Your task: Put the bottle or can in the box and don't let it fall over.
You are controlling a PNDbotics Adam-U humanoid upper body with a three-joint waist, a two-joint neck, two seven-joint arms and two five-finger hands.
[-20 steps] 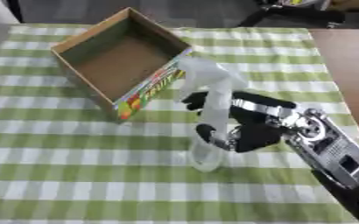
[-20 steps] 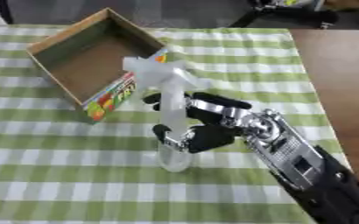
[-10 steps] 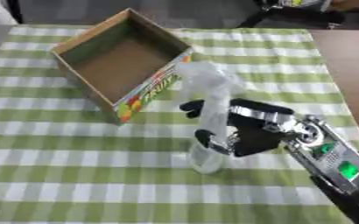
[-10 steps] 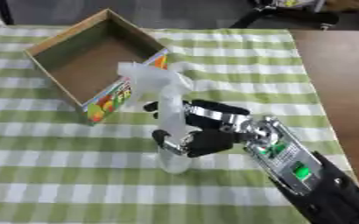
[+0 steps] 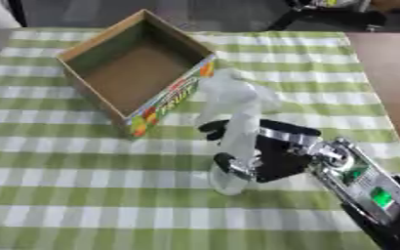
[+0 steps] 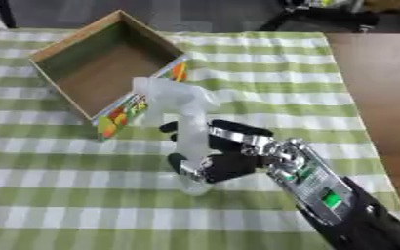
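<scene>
Gripping the lower body of the spray bottle (image 5: 237, 132), the right robot hand (image 5: 271, 156) is seen with fingers curled round it, near the middle of the desk (image 5: 58, 215). The bottle stands upright, to the right of the open box (image 5: 131, 73). It is judged light, translucent plastic, top-heavy and likely slippery; a low hold is advised.
</scene>
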